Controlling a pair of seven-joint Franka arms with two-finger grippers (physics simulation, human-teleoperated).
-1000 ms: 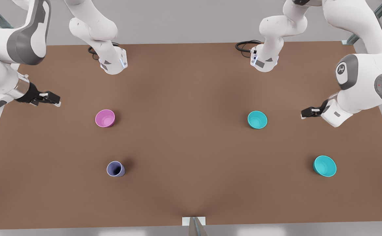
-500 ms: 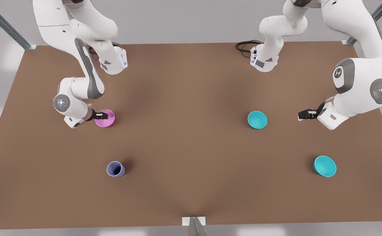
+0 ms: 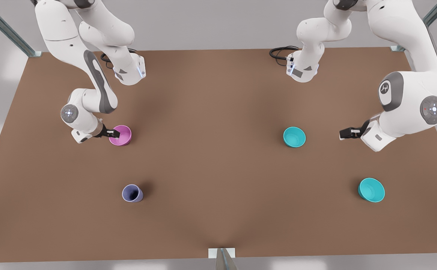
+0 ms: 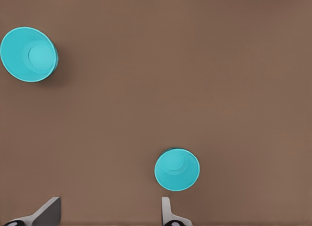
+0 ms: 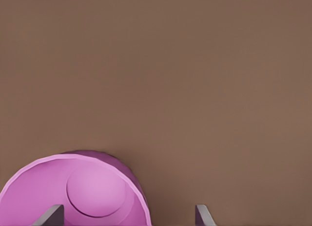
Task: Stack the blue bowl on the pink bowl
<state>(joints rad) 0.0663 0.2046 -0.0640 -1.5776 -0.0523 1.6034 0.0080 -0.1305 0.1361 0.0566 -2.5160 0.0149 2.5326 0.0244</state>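
The pink bowl (image 3: pixel 121 135) stands upright toward the front view's left. My right gripper (image 3: pixel 114 133) is at its left rim. In the right wrist view this gripper (image 5: pixel 126 217) is open, with one fingertip (image 5: pixel 50 215) over the pink bowl (image 5: pixel 87 187) and the other outside its wall. The blue bowl (image 3: pixel 294 137) sits upright toward the front view's right. My left gripper (image 3: pixel 343 134) hovers open to its right, well apart from it. Seen from the left wrist, the blue bowl (image 4: pixel 177 169) lies just ahead of one fingertip (image 4: pixel 167 211).
A wider turquoise bowl (image 3: pixel 371 190) (image 4: pixel 29 54) sits near the front right corner of the brown table (image 3: pixel 211 168). A lavender cup (image 3: pixel 132 193) stands in front of the pink bowl. Both arm bases and a black cable (image 3: pixel 280 52) are at the back edge.
My right arm swung in from the table's left edge to the pink bowl, then settled at its left rim. My left gripper crept slightly toward the blue bowl. No bowl moved.
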